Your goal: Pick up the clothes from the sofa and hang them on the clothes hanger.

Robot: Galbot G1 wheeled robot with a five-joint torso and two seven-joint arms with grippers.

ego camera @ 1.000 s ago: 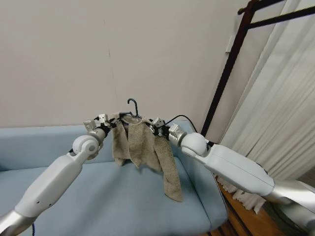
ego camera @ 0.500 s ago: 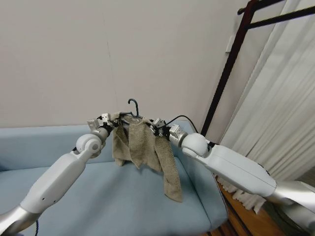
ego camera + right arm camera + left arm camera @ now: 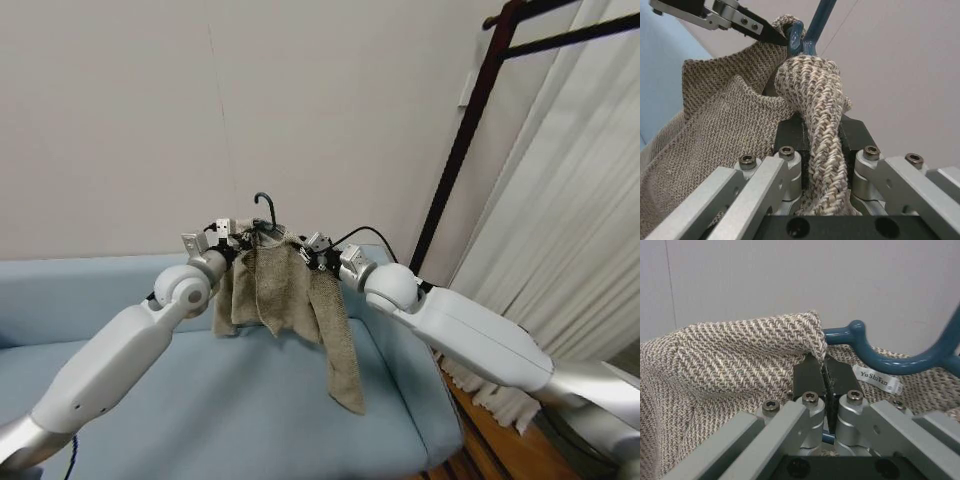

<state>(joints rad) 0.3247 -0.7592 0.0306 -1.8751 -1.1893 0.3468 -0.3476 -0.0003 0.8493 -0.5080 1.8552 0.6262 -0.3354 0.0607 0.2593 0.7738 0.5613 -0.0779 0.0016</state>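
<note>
Knit sweater (image 3: pixel 275 290) on teal hanger (image 3: pixel 266 208), held over sofa (image 3: pixel 200 400), edge pinched by left gripper (image 3: pixel 825 372), fold, perhaps collar, clenched by right gripper (image 3: pixel 821 132)

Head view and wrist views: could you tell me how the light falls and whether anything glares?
Head view: soft even light, no hard shadow on the sofa. Left wrist view: no glare on the left gripper pinching the sweater. Right wrist view: only dull sheen on the right gripper, clamped on it too.

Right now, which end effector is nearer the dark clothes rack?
Right. The right end effector pinches the sweater on the clothes rack side; the left end effector pinches it farther away, across the hanger.
</note>
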